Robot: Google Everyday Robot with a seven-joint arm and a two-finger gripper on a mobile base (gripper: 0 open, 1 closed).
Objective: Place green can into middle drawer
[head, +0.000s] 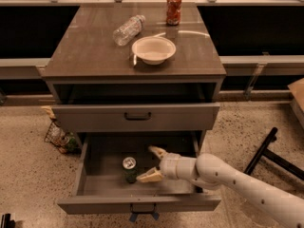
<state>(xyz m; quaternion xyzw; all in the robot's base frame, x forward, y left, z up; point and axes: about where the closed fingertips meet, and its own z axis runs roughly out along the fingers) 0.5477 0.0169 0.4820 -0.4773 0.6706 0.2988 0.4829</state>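
The green can stands upright on the floor of the open middle drawer, left of centre, silver top up. My gripper is inside the drawer just right of the can. Its two pale fingers are spread open, one finger near the can's lower right side, the other behind it and apart from the can. The white arm reaches in from the lower right. The drawer's front panel carries a small dark handle and a bluish tag below it.
The closed upper drawer front with a black handle sits above. On the cabinet top are a white bowl, a clear plastic bottle lying down and a red-orange can. A wire basket stands at the left, black chair legs at the right.
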